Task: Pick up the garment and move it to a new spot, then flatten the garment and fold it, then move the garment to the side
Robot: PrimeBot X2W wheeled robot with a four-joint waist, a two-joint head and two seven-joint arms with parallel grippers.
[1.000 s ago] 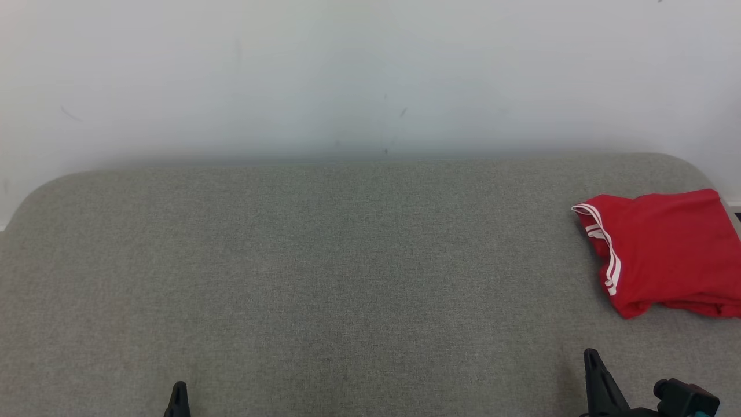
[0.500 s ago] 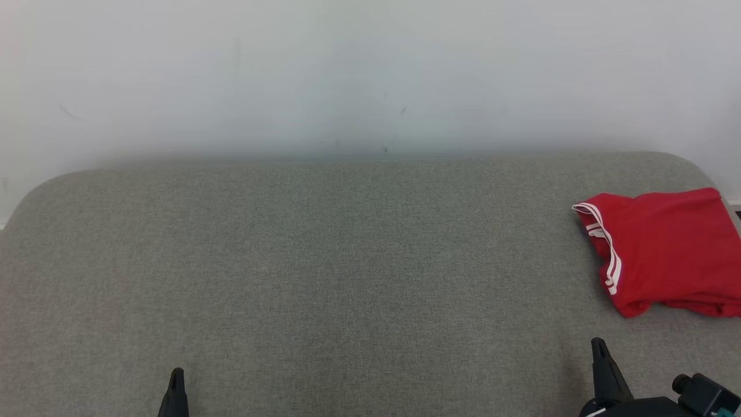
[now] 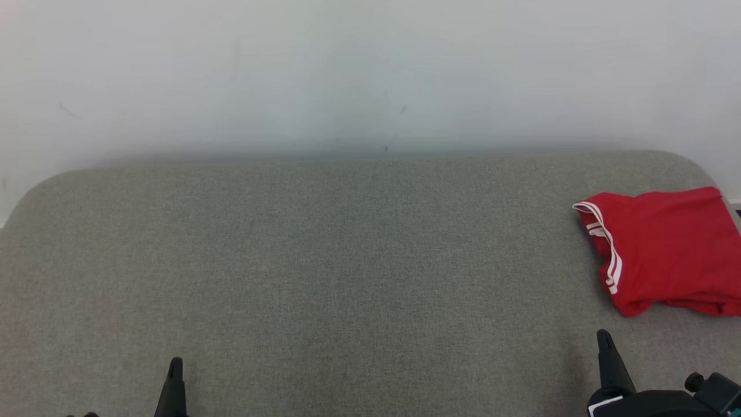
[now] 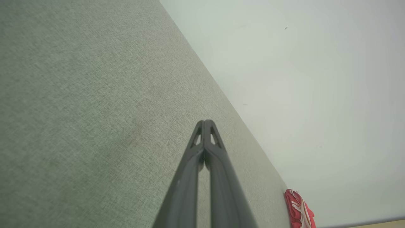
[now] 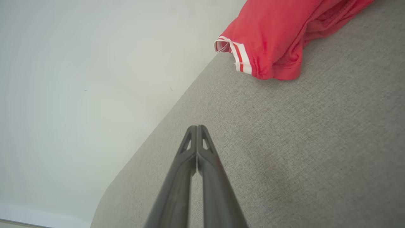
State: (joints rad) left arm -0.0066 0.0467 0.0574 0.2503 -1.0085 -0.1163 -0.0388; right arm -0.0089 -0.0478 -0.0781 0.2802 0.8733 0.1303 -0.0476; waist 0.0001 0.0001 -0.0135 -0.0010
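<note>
While I watch through the head camera, the largest thing before me after the table is the pale wall [image 3: 370, 69], plain apart from a few faint dark marks, which runs along the far side of the work area. Below it sits the table [image 3: 324, 266], covered in grey woven fabric, with rounded far corners.

The garment [image 3: 666, 249] is red and lies folded into a compact bundle on the far right of the table, close to the rounded right corner. Its right side is cut off by the picture's edge. A white double stripe [image 3: 612, 267] trims its left edge, and I can see stacked layers of cloth along its near edge. In the right wrist view it lies ahead and off to the right of the fingers. In the left wrist view it is a small red shape a long way off, where the table meets the wall.

My right pincer [image 3: 604, 339] shows at the lower right, on the near side of the garment and apart from it. Its two dark fingers are pressed together tip to tip and grip nothing. My left pincer [image 3: 175, 368] shows at the lower left, well apart from the garment, with its fingers also pressed together over grey fabric. Neither tip touches the table.
</note>
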